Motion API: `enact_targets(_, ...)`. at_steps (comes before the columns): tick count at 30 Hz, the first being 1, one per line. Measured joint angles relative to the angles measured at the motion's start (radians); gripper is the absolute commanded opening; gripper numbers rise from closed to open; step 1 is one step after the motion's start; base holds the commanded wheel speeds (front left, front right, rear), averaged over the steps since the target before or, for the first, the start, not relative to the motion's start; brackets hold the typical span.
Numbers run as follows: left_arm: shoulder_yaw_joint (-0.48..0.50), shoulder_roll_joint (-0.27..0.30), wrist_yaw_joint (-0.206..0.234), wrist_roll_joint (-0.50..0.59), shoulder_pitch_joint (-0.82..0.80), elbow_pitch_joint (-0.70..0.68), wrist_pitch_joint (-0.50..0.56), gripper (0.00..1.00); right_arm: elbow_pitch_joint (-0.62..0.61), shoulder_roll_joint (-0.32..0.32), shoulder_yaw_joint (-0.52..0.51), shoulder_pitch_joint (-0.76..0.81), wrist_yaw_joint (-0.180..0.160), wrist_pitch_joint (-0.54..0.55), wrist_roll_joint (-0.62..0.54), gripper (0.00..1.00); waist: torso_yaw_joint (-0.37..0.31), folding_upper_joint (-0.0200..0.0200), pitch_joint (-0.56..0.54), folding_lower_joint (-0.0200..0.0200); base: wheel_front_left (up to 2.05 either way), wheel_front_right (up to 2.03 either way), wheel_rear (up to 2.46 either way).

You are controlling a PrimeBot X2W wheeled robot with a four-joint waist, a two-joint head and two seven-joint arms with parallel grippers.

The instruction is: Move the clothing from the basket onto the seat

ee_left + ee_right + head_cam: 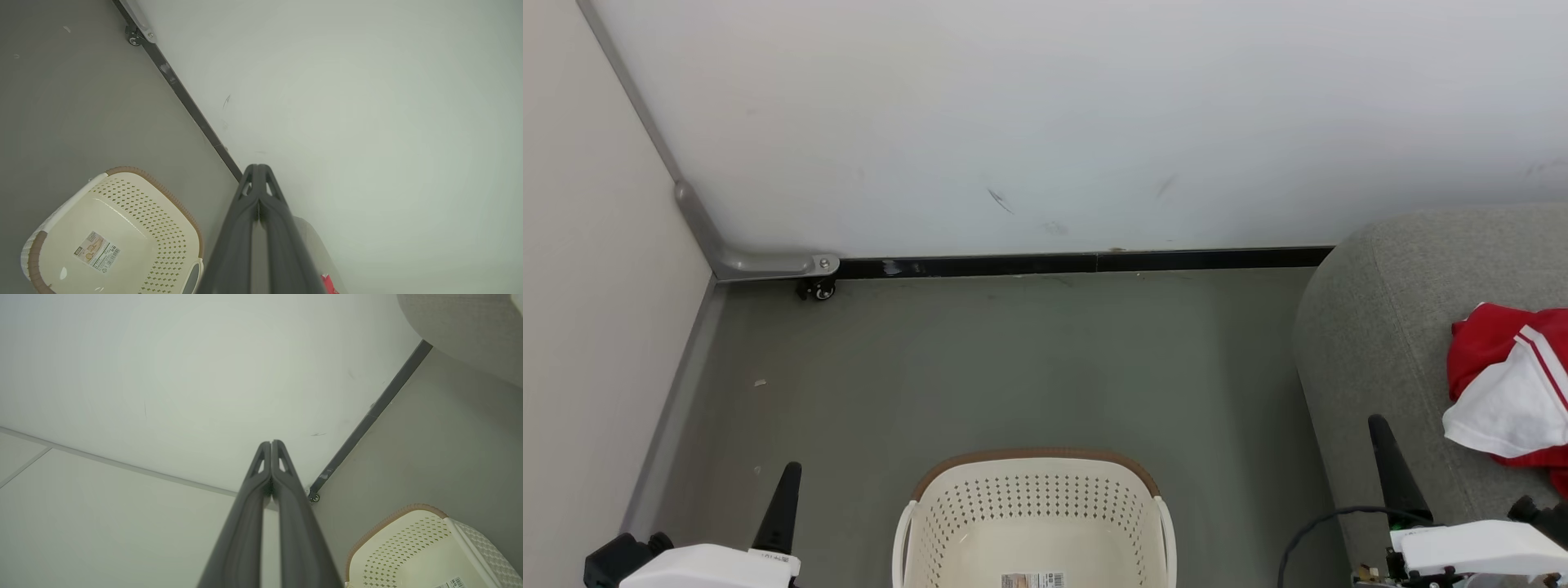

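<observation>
The grey seat at the robot's right carries the red-and-white clothing, while the cream basket on the floor straight ahead looks emptied. The left tool and right tool are both pressed shut on nothing. The right one stands just beside the seat, nearer the clothing.

Clothing, right edge: bright red, white panel, white stripes. Basket, bottom centre: cream, dotted perforations, brown rim. Seat: plain grey.
</observation>
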Motion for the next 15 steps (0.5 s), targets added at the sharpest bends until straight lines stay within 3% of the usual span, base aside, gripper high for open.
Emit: enact_targets(15,0.044,-0.025,-0.037,-0.156,-0.022,0.001,0.044,0.0,0.007,-0.008,-0.021,-0.039,0.0,0.021,0.186,0.0,-0.002,0.0,0.007,-0.0005,0.0,0.0,0.0)
